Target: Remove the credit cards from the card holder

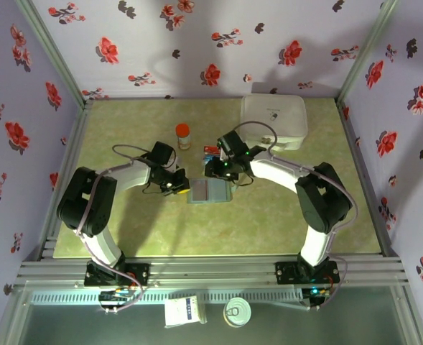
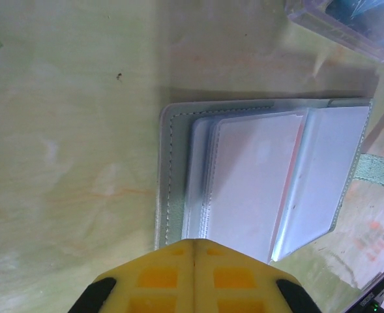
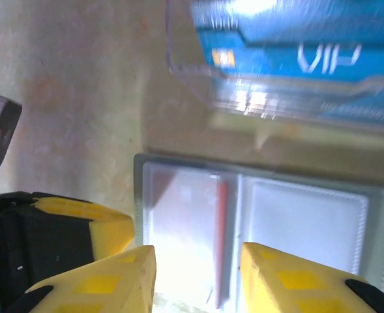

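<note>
The grey-blue card holder (image 1: 210, 191) lies open on the table between both arms, its clear sleeves facing up. In the left wrist view the card holder (image 2: 170, 163) shows a red card edge (image 2: 289, 189) inside a sleeve. My left gripper (image 2: 193, 242) is shut, its tips resting at the holder's near edge with nothing between them. My right gripper (image 3: 198, 264) hangs open just above the holder (image 3: 309, 222), its fingers on either side of the sleeve with the red card (image 3: 221, 222). A blue credit card (image 3: 276, 55) lies under clear plastic just beyond the holder.
An orange-capped bottle (image 1: 183, 135) stands behind the holder, to the left. A white zip case (image 1: 273, 121) sits at the back right. The left gripper's yellow finger (image 3: 81, 222) lies close beside my right fingers. Floral walls enclose the table.
</note>
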